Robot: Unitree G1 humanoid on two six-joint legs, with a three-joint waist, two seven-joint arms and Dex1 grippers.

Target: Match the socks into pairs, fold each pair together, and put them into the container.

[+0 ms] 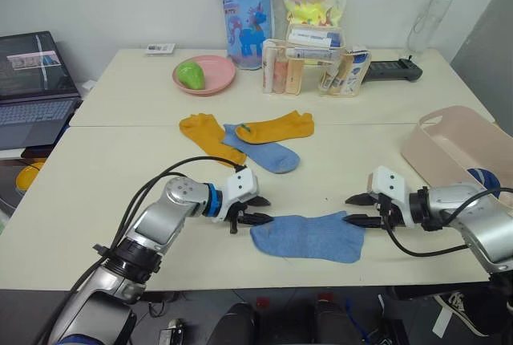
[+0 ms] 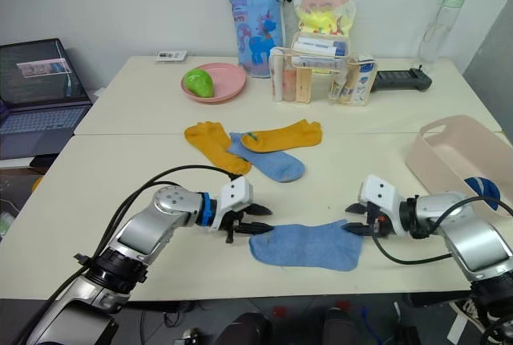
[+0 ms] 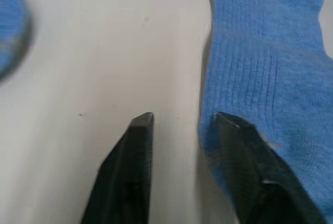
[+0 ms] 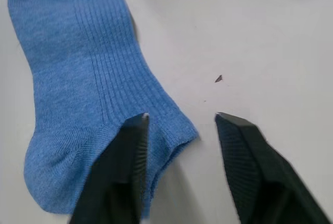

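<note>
Blue ribbed knit lies flat between my two grippers: a light blue ankle sock (image 1: 309, 237) spread on the pale cream tabletop (image 1: 104, 176) at the near edge, in the middle. My left gripper (image 1: 258, 209) sits at the sock's left end with its two black fingers apart, one fingertip (image 3: 229, 125) right at the sock's edge and the other over bare table. My right gripper (image 1: 358, 209) sits at the sock's right end, fingers also spread; one fingertip (image 4: 136, 125) lies over the cuff and the other stands over bare table beside it. Neither gripper has the sock clamped.

Farther back, near the table's middle, three more socks lie in a loose cluster: a mustard yellow ankle sock (image 1: 205, 134) on the left, a second light blue ankle sock (image 1: 268, 152) touching it, and a second mustard yellow ankle sock (image 1: 276, 127) lying across the blue one's far end. The pale pink-beige rectangular plastic bin (image 1: 449, 148) stands at the right edge of the table, well apart from the near sock.

At the far side stand a round pink plate (image 1: 205, 74) holding a green fruit (image 1: 190, 74), a clear organizer with bottles (image 1: 309, 62), and a clear drinking bottle with a pale green cap (image 1: 430, 18). An open laptop (image 1: 34, 88) sits off to the far left.
</note>
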